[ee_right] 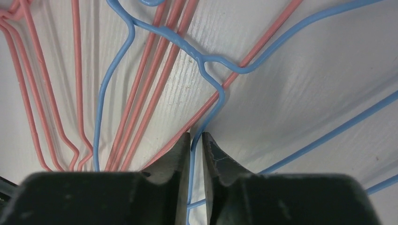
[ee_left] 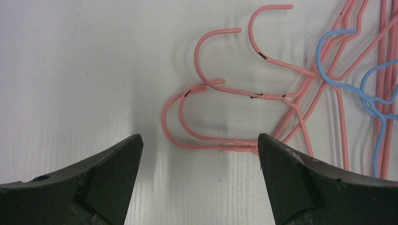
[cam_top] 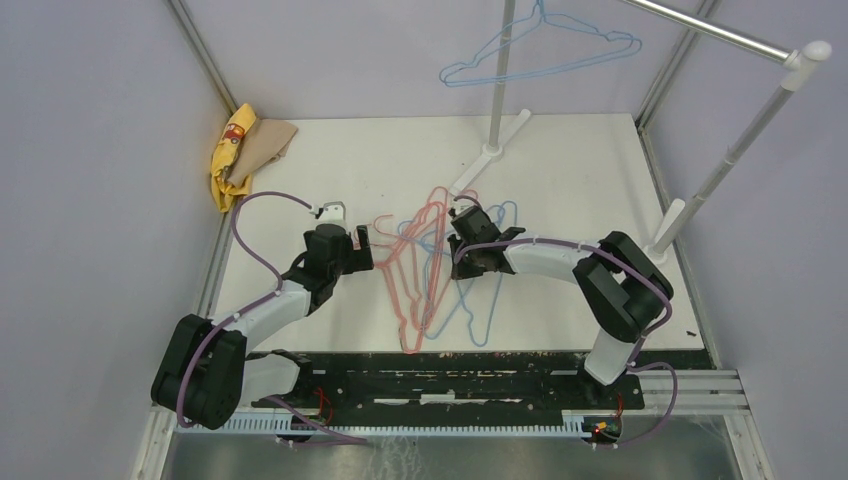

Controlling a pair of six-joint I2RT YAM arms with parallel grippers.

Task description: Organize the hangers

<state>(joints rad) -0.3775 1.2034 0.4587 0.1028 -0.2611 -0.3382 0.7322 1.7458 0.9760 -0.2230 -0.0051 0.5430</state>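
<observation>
Table-top scene: the right gripper (ee_right: 196, 139) pinches the wire of a light blue hanger (ee_right: 213, 60) lying in the pile on the white table (cam_top: 580, 160). Its fingers are pressed almost together, with the strand running between them. Pink-red hangers (ee_right: 155, 70) fan out to its left, crossed by the blue wire. The left gripper (ee_left: 199, 140) hovers with fingers spread wide. The pink hooks (ee_left: 206, 79) lie just ahead of its tips, one twisted neck beside the right fingertip. A second blue hanger (cam_top: 540, 55) hangs up by the rack pole (cam_top: 498, 90), well beyond both hands.
</observation>
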